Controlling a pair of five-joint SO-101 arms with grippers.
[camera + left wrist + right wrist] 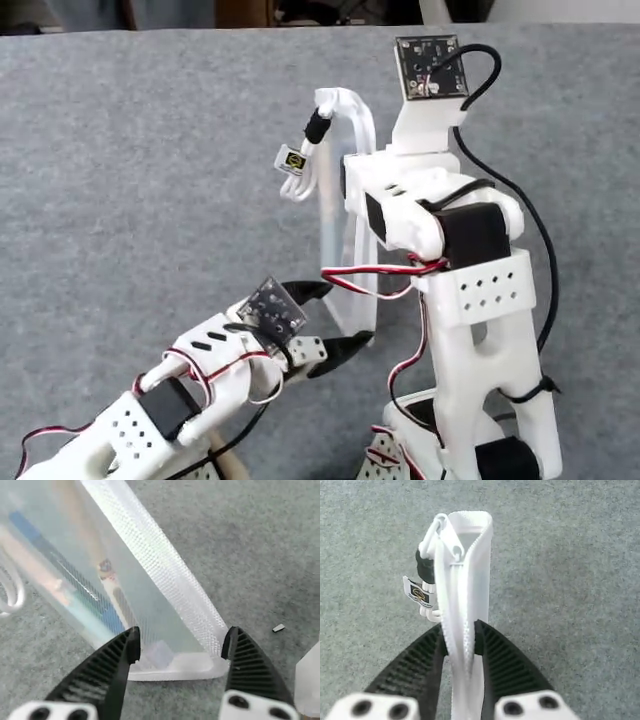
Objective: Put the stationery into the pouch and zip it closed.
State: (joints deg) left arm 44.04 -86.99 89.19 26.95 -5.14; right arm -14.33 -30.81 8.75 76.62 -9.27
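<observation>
One translucent, flat plastic pouch [332,210] with a white zip is held by its zip over the grey felt-like table cover [150,150]. There are two white arms, each with one black-fingered gripper.

The pouch carries one white zip slider [455,553], one white cord loop [429,537], one black bead [423,565] on that cord and one small white label tag [417,593]. All of these sit at the end of the pouch just beyond the right gripper's fingers. Through the clear wall the stationery [95,595] shows as several long, thin pieces lying lengthwise. One is blue and one is pale orange; their exact number cannot be told. One small pale scrap [278,627] lies on the cover, just outside one left finger.

The left arm [200,370] lies low and stretched out towards the pouch's near end. The left gripper [182,635] has its two ribbed fingers [117,665] spread wide, one on each side of the pouch's bottom corner. Whether they touch it cannot be told.

The right arm [470,290] stands tall and bends over the pouch from above. The right gripper [460,634] has its fingers [502,665] closed in on the white zip strip, pinching the top edge of the pouch between the tips.
</observation>
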